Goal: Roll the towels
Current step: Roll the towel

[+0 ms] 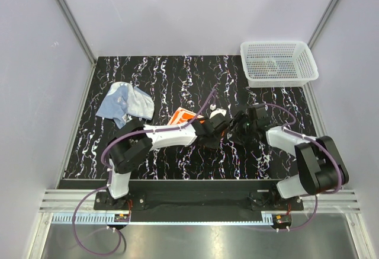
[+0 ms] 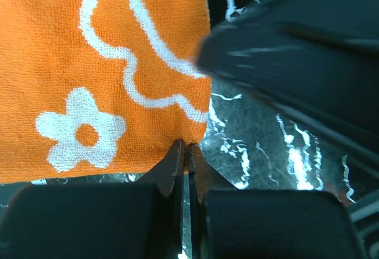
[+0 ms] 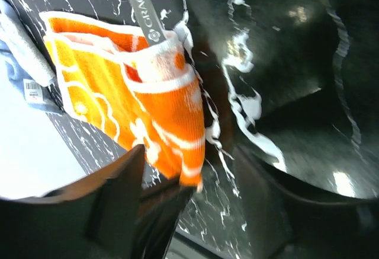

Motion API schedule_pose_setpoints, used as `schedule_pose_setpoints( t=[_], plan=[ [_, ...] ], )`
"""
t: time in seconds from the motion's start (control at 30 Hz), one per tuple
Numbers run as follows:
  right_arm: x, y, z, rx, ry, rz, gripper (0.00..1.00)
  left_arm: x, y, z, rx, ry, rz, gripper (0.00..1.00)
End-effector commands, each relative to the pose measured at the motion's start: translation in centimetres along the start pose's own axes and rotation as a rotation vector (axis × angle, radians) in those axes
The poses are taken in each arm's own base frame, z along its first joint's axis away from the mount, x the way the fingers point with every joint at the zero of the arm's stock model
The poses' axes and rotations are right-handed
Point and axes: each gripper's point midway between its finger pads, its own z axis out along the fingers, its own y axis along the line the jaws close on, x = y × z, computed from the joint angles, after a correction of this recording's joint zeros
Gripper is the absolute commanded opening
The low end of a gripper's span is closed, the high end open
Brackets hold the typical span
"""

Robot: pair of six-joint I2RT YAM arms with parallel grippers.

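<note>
The white mesh basket point(image 1: 278, 82) is sitting at the desk's point(image 1: 177, 75) far right corner, well apart from my arms. The blue-grey towel point(image 1: 125, 102) is lying crumpled near the left edge. The orange towel point(image 1: 182, 116) is lying near the middle of the desk, just beside both wrists, which are crowding each other there.

My left end effector point(image 2: 185, 152) is clenched, pinching the orange towel's edge at its tips. My right end effector point(image 3: 192, 170) is standing released, its 2 fingers straddling a hanging corner of that towel.

A grey label point(image 3: 145, 10) on the orange towel is reading "GRACE M", the rest running out of view. A small white tag point(image 3: 34, 91) on the blue-grey towel is too blurred to read.
</note>
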Motion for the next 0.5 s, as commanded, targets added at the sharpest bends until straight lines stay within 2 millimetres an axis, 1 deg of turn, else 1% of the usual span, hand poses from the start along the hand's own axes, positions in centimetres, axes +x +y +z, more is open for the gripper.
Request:
schedule_pose_setpoints(
  t=[0.0,0.03,0.1,0.13,0.23,0.27,0.4,0.43,0.47],
  plan=[
    [-0.9,3.1,1.1,-0.089,-0.019,-0.029,0.65,-2.6,-1.8,-2.6,0.091,-0.083,-0.034,0.00],
    [-0.8,2.7,1.6,-0.077,-0.011,-0.023,0.63,-3.0,-1.9,-3.0,0.099,-0.094,-0.039,0.00],
    [-0.9,2.6,2.0,-0.076,-0.010,-0.021,0.58,-3.2,-2.0,-3.5,0.110,-0.105,-0.043,0.00],
    [-0.9,2.2,2.3,-0.063,-0.008,-0.020,0.56,-3.2,-1.8,-3.9,0.113,-0.108,-0.047,0.00],
    [-1.2,2.1,2.8,-0.052,-0.015,-0.028,0.52,-2.9,-1.7,-4.2,0.124,-0.108,-0.050,0.00],
    [-1.5,2.2,2.9,-0.051,-0.024,-0.033,0.51,-3.1,-1.8,-4.6,0.136,-0.117,-0.055,0.00],
    [-1.8,2.2,3.5,-0.043,-0.023,-0.040,0.45,-2.6,-1.6,-5.0,0.148,-0.111,-0.057,0.00],
    [-1.8,2.1,3.8,-0.039,-0.021,-0.042,0.42,-2.7,-1.7,-5.1,0.153,-0.115,-0.057,0.00],
    [-1.9,2.2,3.8,-0.040,-0.022,-0.042,0.40,-2.3,-1.5,-4.9,0.150,-0.109,-0.061,0.00]
  ],
)
